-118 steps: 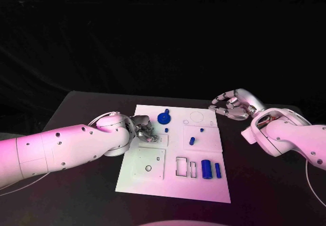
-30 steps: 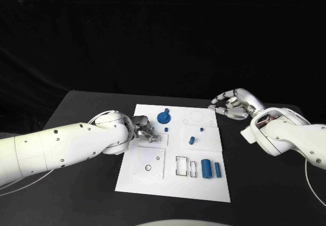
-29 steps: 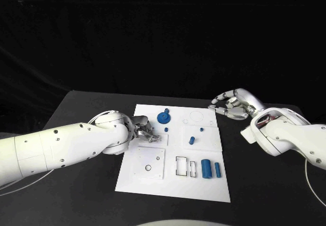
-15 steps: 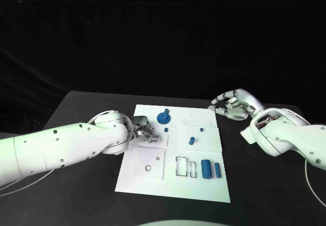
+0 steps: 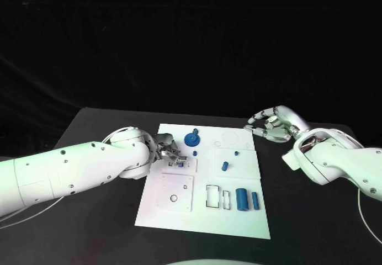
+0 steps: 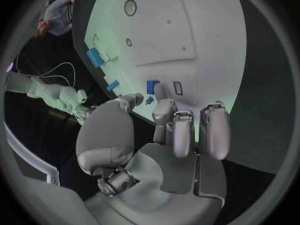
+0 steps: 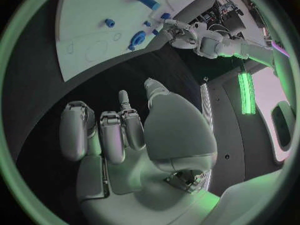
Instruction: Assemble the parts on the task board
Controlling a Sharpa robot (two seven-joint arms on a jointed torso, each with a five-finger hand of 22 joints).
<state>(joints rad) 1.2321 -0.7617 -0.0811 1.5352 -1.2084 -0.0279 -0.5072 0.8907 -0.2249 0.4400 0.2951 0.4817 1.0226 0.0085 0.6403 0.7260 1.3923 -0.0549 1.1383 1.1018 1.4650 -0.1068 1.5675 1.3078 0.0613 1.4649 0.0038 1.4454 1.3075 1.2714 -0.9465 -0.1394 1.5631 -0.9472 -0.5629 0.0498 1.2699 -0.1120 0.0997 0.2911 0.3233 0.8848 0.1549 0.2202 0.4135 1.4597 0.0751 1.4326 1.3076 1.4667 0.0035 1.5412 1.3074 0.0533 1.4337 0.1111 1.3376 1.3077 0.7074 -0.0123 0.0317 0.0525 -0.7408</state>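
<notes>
Parts work has shifted slightly: a small blue piece now shows at the left hand, where half a second ago only fingers showed over the task board near its left edge. It looks seated in a slot. Right hand hovers off the board's far right corner over the counter, fingers curled, empty.
</notes>
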